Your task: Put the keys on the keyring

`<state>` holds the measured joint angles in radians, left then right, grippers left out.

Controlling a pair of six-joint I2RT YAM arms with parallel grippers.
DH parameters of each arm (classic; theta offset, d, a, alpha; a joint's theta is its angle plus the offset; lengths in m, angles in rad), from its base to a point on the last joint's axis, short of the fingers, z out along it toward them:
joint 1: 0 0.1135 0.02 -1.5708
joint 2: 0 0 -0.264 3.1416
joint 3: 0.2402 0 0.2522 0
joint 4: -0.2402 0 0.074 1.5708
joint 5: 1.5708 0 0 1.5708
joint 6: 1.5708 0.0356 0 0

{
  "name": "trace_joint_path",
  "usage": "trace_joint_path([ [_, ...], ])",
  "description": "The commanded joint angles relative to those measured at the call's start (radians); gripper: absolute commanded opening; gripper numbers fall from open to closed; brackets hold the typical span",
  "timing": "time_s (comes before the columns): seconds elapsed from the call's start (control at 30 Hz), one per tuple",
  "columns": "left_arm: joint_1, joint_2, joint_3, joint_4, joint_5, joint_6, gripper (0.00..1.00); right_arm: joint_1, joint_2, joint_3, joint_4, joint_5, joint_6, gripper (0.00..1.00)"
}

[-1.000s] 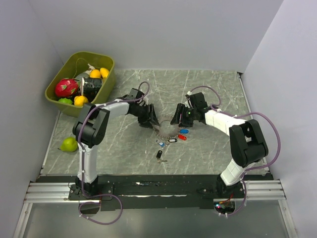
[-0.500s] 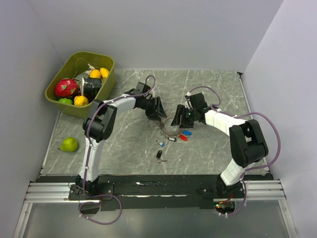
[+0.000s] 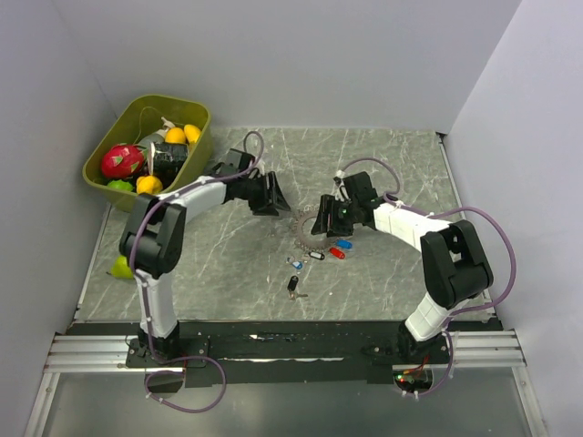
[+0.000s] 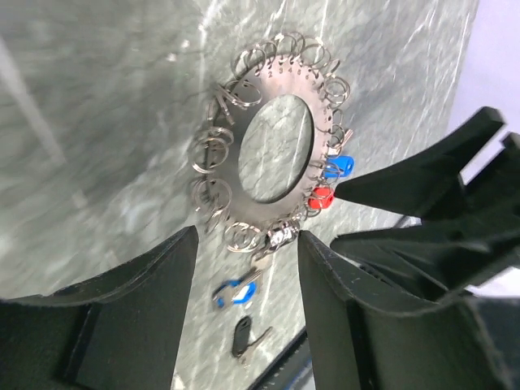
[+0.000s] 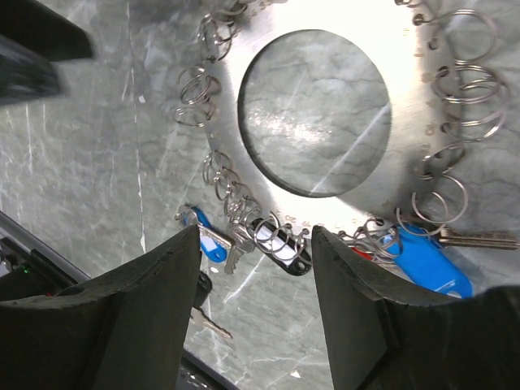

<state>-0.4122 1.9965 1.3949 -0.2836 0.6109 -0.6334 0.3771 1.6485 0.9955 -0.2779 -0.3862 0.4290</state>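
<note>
The keyring (image 3: 305, 228) is a flat silvery ring edged with many small wire loops, lying on the marble table; it also shows in the left wrist view (image 4: 244, 183) and the right wrist view (image 5: 406, 162). Beside its near edge lie a blue key (image 3: 343, 243), a red key (image 3: 336, 252), a dark tag (image 3: 316, 257), a small blue key (image 3: 297, 265) and a dark key (image 3: 292, 284). My left gripper (image 3: 276, 202) is open and empty, just left of the ring. My right gripper (image 3: 322, 221) is open and empty, low over the ring's right edge, with the dark tag (image 5: 280, 244) on the table below.
A green bin (image 3: 194, 111) of fruit stands at the back left. A green fruit (image 3: 121, 267) lies at the left, partly behind my left arm. Grey walls close in the table on three sides.
My left gripper has swung back to the left, away from the keyring. The keyring has shifted slightly towards the back. My right gripper has edged a little left.
</note>
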Motion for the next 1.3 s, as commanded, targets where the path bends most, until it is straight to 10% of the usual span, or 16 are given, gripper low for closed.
trace_joint_path([
  [0.0,0.006,-0.110,-0.074,0.044,-0.051,0.052,0.58,0.022,-0.033,0.048,0.009,-0.006,-0.021,0.64],
  [0.4,-0.008,-0.137,-0.277,0.237,-0.008,0.029,0.50,0.023,-0.018,0.065,0.019,-0.034,-0.010,0.64],
  [1.27,-0.125,-0.002,-0.168,0.181,-0.191,0.080,0.41,0.023,-0.026,0.046,0.022,-0.028,-0.010,0.64],
])
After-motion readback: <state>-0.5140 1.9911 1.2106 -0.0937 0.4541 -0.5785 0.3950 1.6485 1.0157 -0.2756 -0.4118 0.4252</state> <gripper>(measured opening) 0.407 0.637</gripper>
